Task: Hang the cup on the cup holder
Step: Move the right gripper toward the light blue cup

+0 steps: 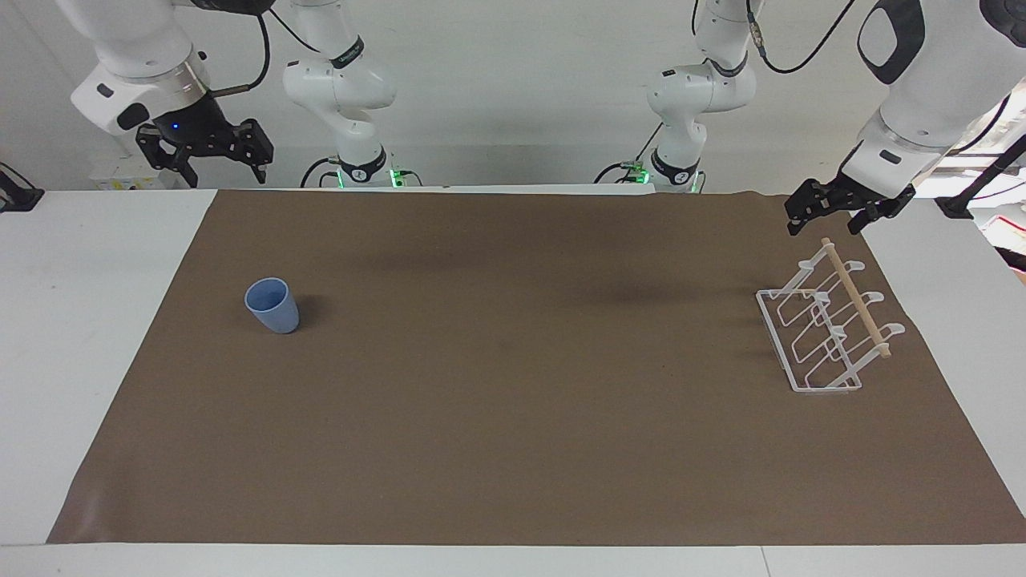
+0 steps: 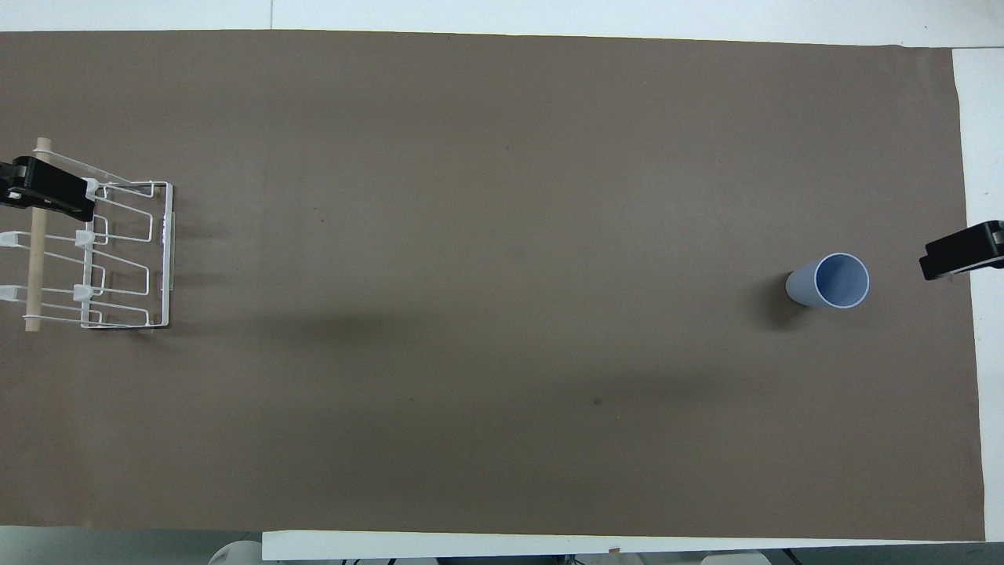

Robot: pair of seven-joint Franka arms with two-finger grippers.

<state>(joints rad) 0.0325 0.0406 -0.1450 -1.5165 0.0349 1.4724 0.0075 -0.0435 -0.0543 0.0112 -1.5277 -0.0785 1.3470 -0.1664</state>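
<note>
The light-blue cup (image 1: 272,306) stands upright, mouth up, on the brown mat toward the right arm's end of the table; it also shows in the overhead view (image 2: 830,281). The white wire cup holder (image 1: 826,332) with its wooden dowel stands on the mat at the left arm's end, and shows in the overhead view too (image 2: 118,251). My right gripper (image 1: 227,172) hangs open and empty in the air, well apart from the cup. My left gripper (image 1: 823,227) hangs open and empty just above the cup holder, not touching it.
A brown mat (image 1: 513,401) covers most of the white table (image 1: 80,320). Both arm bases stand at the robots' edge of the table. Only the tips of the right gripper (image 2: 961,255) and of the left gripper (image 2: 47,192) show in the overhead view.
</note>
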